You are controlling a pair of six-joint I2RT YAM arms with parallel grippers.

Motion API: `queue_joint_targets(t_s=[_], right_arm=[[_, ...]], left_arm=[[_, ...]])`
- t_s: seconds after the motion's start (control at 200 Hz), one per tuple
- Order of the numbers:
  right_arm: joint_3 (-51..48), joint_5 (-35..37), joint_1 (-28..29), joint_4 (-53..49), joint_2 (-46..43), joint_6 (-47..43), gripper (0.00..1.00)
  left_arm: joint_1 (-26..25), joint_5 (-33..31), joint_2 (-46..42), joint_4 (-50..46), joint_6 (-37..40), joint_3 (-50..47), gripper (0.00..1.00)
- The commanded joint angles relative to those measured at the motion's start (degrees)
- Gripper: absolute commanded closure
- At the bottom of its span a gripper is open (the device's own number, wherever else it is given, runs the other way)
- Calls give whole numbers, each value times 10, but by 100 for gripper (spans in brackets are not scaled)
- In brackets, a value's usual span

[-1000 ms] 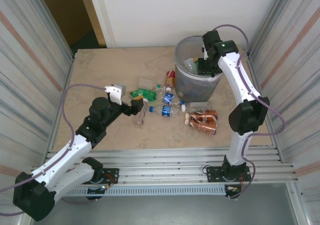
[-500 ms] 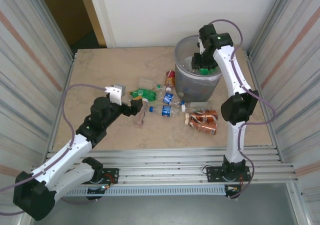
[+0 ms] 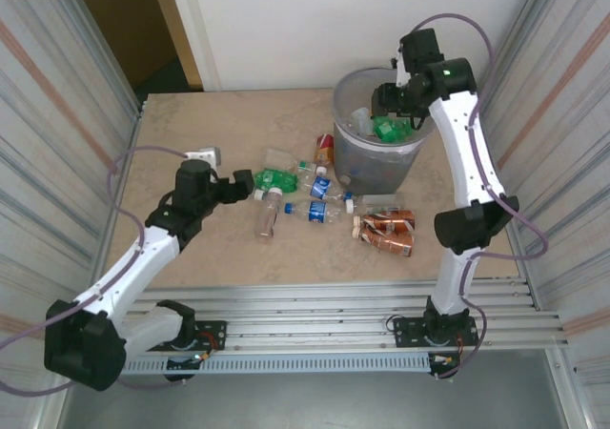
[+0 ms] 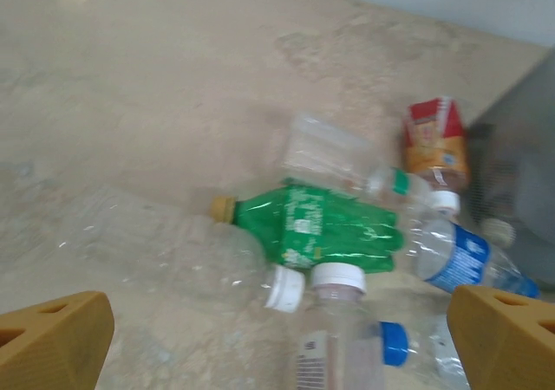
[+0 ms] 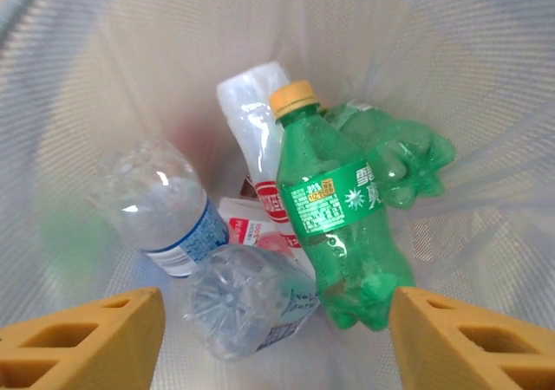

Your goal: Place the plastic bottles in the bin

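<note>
Worktop (image 3: 191, 133) is a beige marbled slab. Beyond it there's a white wall (image 3: 315, 19), with ribbed metal panels (image 3: 48, 133) on both sides, a brown doorway (image 3: 124, 29) at the far-left corner and aluminium rails (image 3: 315, 305) along the near edge. Left claw (image 4: 277, 342) has its fingers wide apart with nothing between them, well above the worktop. Loose plastic bottles lie just ahead of it: one green bottle (image 4: 321, 225) on its side, a white-capped clear bottle (image 4: 334, 321) nearest the claw, a second clear bottle (image 4: 199, 251) ahead-left, a blue-labelled bottle (image 4: 464, 256) ahead-right, and a red-and-orange labelled bottle (image 4: 434, 143) farthest ahead, next to the bin wall. The top view adds two brown-labelled bottles (image 3: 386, 231) well right of that claw, near the bin. The clear ones overlap, so roughly nine loose; can't count exactly. Right claw (image 5: 273, 321) has its fingers apart, gripping nothing, over the grey bin (image 3: 376, 167). Below it in the liner are a yellow-capped green bottle (image 5: 334, 225), a crushed green bottle (image 5: 395, 160), two clear ones (image 5: 160, 208) and a red-labelled bottle (image 5: 256, 130).
</note>
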Motion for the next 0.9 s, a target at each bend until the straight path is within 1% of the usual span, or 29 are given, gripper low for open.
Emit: queue_joint_targets(t_s=[0.0, 0.11, 0.26, 0.391, 0.436, 0.571, 0.646, 0.897], right_arm=[[-22, -1, -1, 34, -64, 15, 27], [-92, 0, 0, 83, -123, 24, 20], [-202, -1, -1, 156, -204, 37, 12], [-280, -13, -2, 212, -265, 50, 0], [-308, -19, -2, 225, -281, 54, 2], [-354, -27, -3, 258, -316, 69, 2], [-375, -30, -2, 275, -328, 72, 2], [-394, -32, -2, 275, -333, 80, 2]], left_arm=[[29, 7, 39, -67, -65, 44, 2], [48, 0, 88, -106, -107, 79, 3], [74, 8, 147, -108, -163, 99, 3], [85, 9, 195, -110, -191, 122, 5], [85, 3, 211, -118, -196, 135, 5], [85, -25, 261, -145, -221, 168, 5], [85, -27, 287, -154, -229, 185, 5], [84, -29, 351, -164, -244, 219, 4]])
